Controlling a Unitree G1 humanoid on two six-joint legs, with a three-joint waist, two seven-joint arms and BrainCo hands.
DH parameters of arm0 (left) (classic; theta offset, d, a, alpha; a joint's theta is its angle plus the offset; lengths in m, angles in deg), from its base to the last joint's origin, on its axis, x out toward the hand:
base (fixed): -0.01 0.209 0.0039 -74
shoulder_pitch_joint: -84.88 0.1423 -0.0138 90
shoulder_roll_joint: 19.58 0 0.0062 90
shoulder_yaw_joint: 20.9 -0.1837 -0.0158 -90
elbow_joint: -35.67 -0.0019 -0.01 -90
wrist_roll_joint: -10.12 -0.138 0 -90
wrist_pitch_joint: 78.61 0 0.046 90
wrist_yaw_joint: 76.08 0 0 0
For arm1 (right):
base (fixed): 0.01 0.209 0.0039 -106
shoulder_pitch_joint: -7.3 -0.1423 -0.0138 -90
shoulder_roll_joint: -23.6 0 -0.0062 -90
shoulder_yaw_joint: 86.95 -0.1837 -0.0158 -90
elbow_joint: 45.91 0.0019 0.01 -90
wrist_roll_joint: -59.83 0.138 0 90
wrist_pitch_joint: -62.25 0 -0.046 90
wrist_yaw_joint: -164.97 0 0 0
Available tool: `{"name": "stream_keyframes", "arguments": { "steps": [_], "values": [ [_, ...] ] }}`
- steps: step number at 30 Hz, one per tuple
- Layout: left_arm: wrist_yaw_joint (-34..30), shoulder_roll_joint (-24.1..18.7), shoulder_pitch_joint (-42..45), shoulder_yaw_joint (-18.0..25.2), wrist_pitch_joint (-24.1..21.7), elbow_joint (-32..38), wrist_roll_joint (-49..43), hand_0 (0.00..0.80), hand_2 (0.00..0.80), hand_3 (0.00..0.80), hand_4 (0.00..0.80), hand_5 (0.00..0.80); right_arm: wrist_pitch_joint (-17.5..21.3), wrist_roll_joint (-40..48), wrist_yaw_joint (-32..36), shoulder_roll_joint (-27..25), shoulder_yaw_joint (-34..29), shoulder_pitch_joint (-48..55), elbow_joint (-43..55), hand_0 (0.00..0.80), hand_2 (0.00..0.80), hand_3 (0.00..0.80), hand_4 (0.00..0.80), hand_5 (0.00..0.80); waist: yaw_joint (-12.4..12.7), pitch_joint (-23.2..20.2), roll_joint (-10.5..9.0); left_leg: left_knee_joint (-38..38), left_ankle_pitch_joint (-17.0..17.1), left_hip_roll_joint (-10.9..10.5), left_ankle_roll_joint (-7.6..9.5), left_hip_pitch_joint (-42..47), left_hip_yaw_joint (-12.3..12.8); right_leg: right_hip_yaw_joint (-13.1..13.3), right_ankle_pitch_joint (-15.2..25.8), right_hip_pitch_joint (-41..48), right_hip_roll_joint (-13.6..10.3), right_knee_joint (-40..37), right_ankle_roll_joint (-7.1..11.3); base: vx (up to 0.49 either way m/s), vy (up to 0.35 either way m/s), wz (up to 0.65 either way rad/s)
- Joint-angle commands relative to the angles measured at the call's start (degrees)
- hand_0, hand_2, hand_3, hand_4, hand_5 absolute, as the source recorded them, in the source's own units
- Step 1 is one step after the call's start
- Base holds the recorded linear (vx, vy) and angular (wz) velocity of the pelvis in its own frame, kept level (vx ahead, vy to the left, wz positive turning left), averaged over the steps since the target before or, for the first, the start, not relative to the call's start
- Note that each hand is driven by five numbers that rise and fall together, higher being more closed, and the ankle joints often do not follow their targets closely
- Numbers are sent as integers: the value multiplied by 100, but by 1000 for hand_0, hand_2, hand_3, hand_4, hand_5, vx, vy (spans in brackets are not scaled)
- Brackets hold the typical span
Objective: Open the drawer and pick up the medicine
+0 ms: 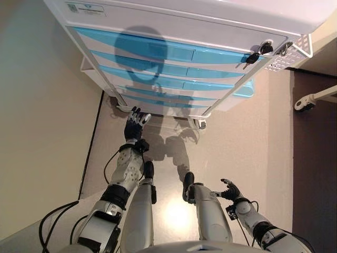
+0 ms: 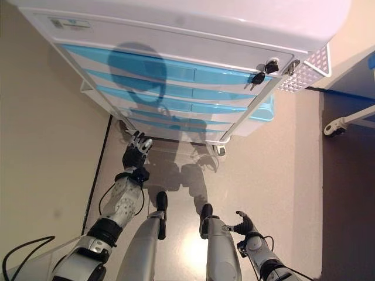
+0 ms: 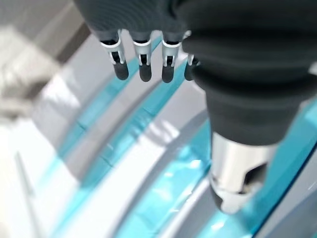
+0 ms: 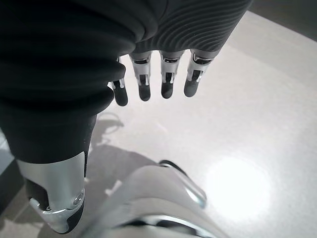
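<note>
Beige floor; left hand (image 1: 136, 124) nears closed drawers (image 1: 168, 74).

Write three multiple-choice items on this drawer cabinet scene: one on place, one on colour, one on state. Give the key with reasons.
1. Where is the left robot hand?
A. Raised toward the lower drawers of the cabinet
B. Resting on the cabinet top
C. Down by the robot's side

2. What colour are the drawer fronts?
A. Red
B. Translucent blue
C. Black

3. What state is the right robot hand in?
A. Shut on a medicine box
B. Curled round a drawer handle
C. Open, holding nothing

Key:
1 A: the eye views show it raised just short of the lowest drawers.
2 B: every drawer front shows see-through blue between white rails.
3 C: its wrist view shows relaxed fingers over bare floor.
</note>
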Motion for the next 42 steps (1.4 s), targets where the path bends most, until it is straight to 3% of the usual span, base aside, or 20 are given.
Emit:
{"name": "stream_keyframes", "arguments": {
  "steps": [1, 9, 25, 42],
  "values": [
    [-300, 256, -309, 252, -454, 343, 961, 0, 0, 0, 0, 0, 63, -153, 18, -256, 221, 398, 139, 0, 0, 0, 0, 0, -7, -293, -12, 812, -1174, -128, 261, 78, 239, 242, 667, -182, 60, -240, 58, -16, 4, -9],
    [-327, 453, -825, 521, -689, 267, 1942, 0, 0, 0, 0, 0, 73, -105, 22, -388, 170, 606, 30, 0, 0, 0, 0, 0, -177, -378, -125, 1296, -1390, 26, 250, -307, 312, 323, 545, -630, 180, 121, 20, -17, -13, -13],
    [-535, 150, -1633, 398, -498, -355, 2140, 0, 0, 0, 0, 0, 101, -68, 228, -464, 312, 757, -228, 0, 0, 0, 0, 0, -400, -556, -128, 1686, -1583, 143, 288, -733, 395, 372, 444, -1125, 279, 449, 12, 2, -5, -7],
    [-992, 100, -1778, -227, -119, -58, 2123, 0, 0, 0, 0, 0, 110, -165, 376, -587, 377, 729, -224, 0, 0, 0, 0, 0, -435, -640, -45, 1780, -1611, 177, 328, -934, 434, 368, 452, -1341, 320, 555, 17, 1, 0, -2]
  ]
}}
